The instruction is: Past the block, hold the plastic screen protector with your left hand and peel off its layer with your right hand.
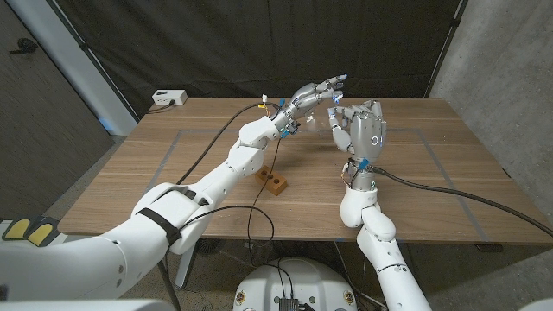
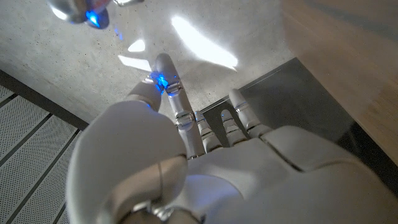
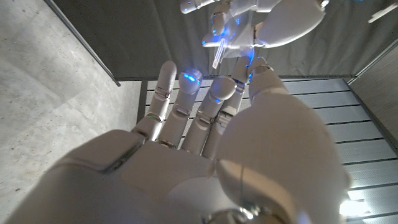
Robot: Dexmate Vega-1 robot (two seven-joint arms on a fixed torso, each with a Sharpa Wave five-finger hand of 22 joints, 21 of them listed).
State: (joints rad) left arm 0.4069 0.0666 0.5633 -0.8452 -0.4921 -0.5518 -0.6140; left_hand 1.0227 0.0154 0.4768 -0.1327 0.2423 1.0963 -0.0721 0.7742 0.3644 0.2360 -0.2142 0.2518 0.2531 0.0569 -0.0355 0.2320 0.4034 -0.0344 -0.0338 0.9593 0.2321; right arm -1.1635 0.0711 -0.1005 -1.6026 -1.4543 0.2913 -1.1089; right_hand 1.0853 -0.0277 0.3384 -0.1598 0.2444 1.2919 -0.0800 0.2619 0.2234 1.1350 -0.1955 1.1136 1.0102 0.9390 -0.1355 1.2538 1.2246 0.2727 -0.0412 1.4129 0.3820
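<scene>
Both hands are raised above the table's far middle, past the small wooden block (image 1: 273, 180). My left hand (image 1: 313, 95) reaches in from the left and opens its thumb and finger at a clear plastic screen protector (image 1: 333, 121). In the left wrist view the sheet by the left hand (image 2: 205, 162) shows as bright glare. My right hand (image 1: 363, 128) stands upright just right of it, fingertips up at the sheet's edge. In the right wrist view the right hand (image 3: 205, 155) points at the thin sheet (image 3: 219, 55) under the left hand (image 3: 261, 15). Whether the right fingers pinch a layer is unclear.
A white box (image 1: 168, 98) sits at the table's far left corner. A black cable (image 1: 207, 151) runs along the left arm, and another cable (image 1: 467, 194) trails right from the right wrist. Tape lines (image 1: 173, 147) mark the tabletop.
</scene>
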